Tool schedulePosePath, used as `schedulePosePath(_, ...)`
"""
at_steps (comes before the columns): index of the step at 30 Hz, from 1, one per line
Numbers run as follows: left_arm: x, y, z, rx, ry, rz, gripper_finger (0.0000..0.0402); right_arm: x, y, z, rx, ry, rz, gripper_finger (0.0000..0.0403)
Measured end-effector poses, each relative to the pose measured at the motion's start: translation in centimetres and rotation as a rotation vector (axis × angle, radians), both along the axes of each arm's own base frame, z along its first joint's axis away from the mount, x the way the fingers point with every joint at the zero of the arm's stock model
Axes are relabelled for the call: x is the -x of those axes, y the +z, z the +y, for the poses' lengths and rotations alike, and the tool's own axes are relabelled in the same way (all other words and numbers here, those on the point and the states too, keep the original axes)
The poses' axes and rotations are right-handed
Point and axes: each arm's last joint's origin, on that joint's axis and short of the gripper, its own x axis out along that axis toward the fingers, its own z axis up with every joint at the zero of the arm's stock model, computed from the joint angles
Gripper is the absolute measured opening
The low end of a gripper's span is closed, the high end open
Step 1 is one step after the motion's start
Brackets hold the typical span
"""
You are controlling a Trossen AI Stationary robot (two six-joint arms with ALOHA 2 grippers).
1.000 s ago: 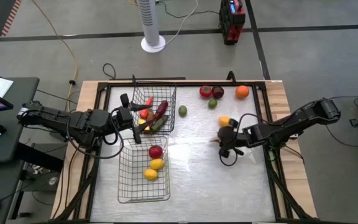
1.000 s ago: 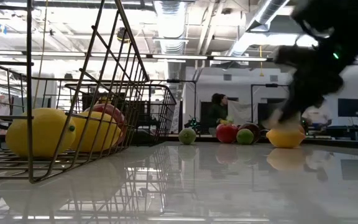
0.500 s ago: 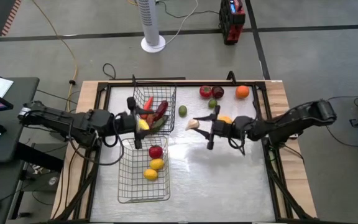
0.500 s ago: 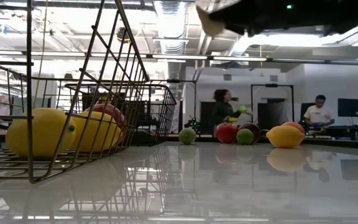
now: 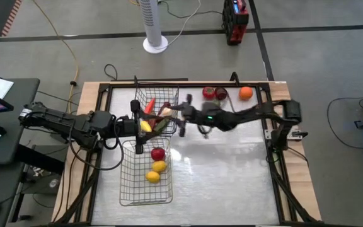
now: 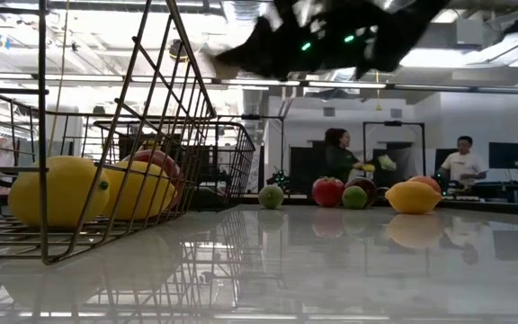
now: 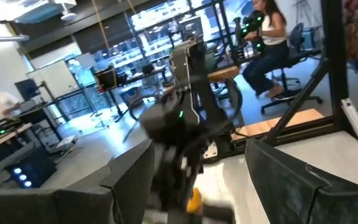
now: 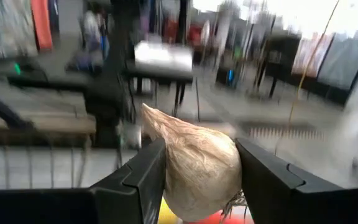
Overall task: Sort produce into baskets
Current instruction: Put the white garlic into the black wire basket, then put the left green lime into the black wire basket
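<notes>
My right gripper [image 5: 169, 111] reaches across the table from the right. It is over the far wire basket [image 5: 145, 99] and shut on a pale beige garlic-like bulb [image 8: 194, 165]. It also shows high up in the low view [image 6: 241, 56]. That basket holds a dark red pepper [image 5: 163, 108], a carrot and a yellow piece [image 5: 145, 126]. My left gripper [image 5: 137, 125] is open and empty at the basket's left side. The near basket [image 5: 131, 189] holds a red apple [image 5: 157, 153] and two lemons [image 5: 155, 171]. My right gripper pinches the bulb by its two rounded sides [image 8: 166, 168] between its two fingers [image 8: 138, 180]. The fingers come about level from the table's right. The bulb is lifted clear, above the far basket [image 5: 165, 112].
At the far edge lie a red fruit [image 5: 208, 93], a dark red fruit [image 5: 220, 94] and an orange [image 5: 246, 93]. The low view shows a lemon [image 6: 412, 198] and two limes [image 6: 271, 196] on the table. People stand in the room behind. The near right of the table [image 5: 232, 183] is bare.
My right gripper has risen from the table's right middle with the bulb. It has swept toward the table's left, over to the far basket. The bulb stays in its fingers, clear of the table.
</notes>
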Motion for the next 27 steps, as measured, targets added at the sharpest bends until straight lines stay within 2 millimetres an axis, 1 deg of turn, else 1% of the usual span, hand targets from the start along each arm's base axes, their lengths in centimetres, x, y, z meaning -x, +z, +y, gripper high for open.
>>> schedulePosePath(3, 0.2, 0.0, -0.1, 0.008, -0.002, 0.010, 0.0242, -2.3, -0.9, -1.2, -0.038, -0.001, 0.100, 0.0214)
schedulePosePath(6, 0.6, 0.3, -0.4, 0.017, -0.022, -0.006, 0.0242, -3.6, -1.6, -2.0, -0.049, 0.017, 0.177, 0.0238)
schedulePosePath(9, 0.8, 0.3, -0.6, 0.017, -0.026, -0.005, 0.0242, -4.0, -1.8, -2.1, -0.058, 0.018, 0.227, 0.0268)
schedulePosePath(11, 0.9, 0.3, -0.8, 0.016, -0.031, -0.001, 0.0242, -4.0, -1.6, -2.2, -0.063, 0.016, 0.228, 0.0287)
schedulePosePath(14, 0.9, 0.3, -0.8, 0.017, -0.032, -0.003, 0.0242, -3.3, -0.7, -2.3, -0.066, 0.011, 0.260, 0.0309)
schedulePosePath(16, 0.9, 0.3, -0.8, 0.020, -0.032, 0.001, 0.0242, -2.7, 0.3, -2.4, -0.059, 0.006, 0.280, 0.0318)
schedulePosePath(20, 0.9, 0.2, -0.8, 0.027, -0.004, 0.004, 0.0242, -0.9, 2.0, -2.8, -0.074, -0.108, 0.360, 0.0324)
schedulePosePath(23, 0.9, 0.2, -0.7, 0.032, 0.000, 0.008, 0.0242, 0.8, 1.6, -3.5, -0.099, -0.213, 0.408, 0.0322)
schedulePosePath(27, 0.9, 0.2, -0.7, 0.040, 0.000, 0.008, 0.0242, 3.1, -1.6, -4.4, -0.158, -0.332, 0.426, 0.0318)
